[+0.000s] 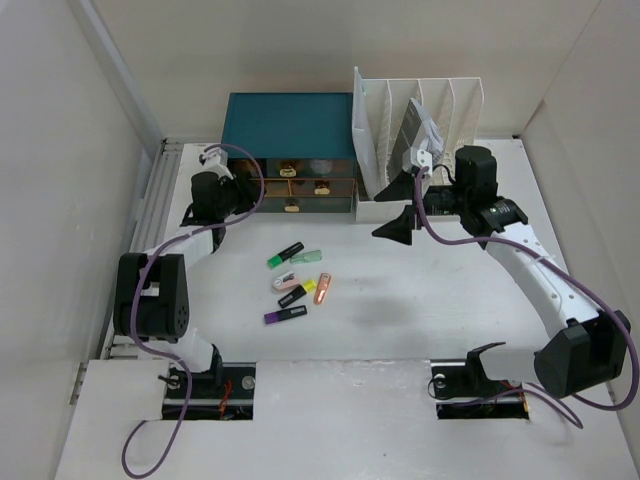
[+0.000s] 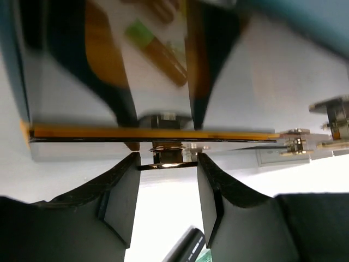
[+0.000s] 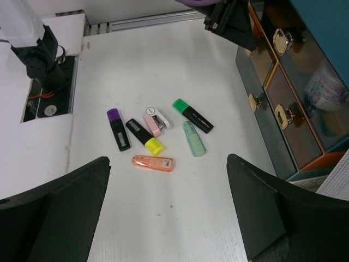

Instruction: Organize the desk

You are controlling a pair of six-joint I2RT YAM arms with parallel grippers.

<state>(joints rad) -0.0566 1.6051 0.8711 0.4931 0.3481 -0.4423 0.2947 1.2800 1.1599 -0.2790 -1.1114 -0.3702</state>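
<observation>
My left hand [image 2: 167,164] is partly closed. Its two black fingers stand either side of the small round brass knob [image 2: 170,157] on a glossy dark drawer front, and I am gripping it. That drawer belongs to the teal drawer box [image 1: 290,125] at the far edge of the large flat white desk surface [image 3: 180,60]. This surface runs under both my arms and carries everything here.

My right hand [image 3: 168,159] is released, its fingers spread wide and holding nothing. It hovers above the surface, near the white slotted file rack [image 1: 420,120] just right of the box.

Five highlighters and a small stapler lie loose and close together in the middle of the surface:
- a purple-capped black highlighter [image 3: 118,128]
- a yellow-capped black highlighter [image 3: 144,139]
- a pink and white stapler [image 3: 157,120]
- a green-capped black highlighter [image 3: 192,115]
- a pale mint highlighter [image 3: 193,138]
- an orange highlighter [image 3: 153,162]

I judge the step in hand to be using the knob to work the drawer. The knob is small and smooth. If my grip is off-centre or too shallow, my fingers could slip off on the pull. A pull that is not straight could jam the drawer, or drag the whole box across the surface toward the highlighters. If my right hand drops carelessly, it could scatter the highlighters, since they lie close together.
</observation>
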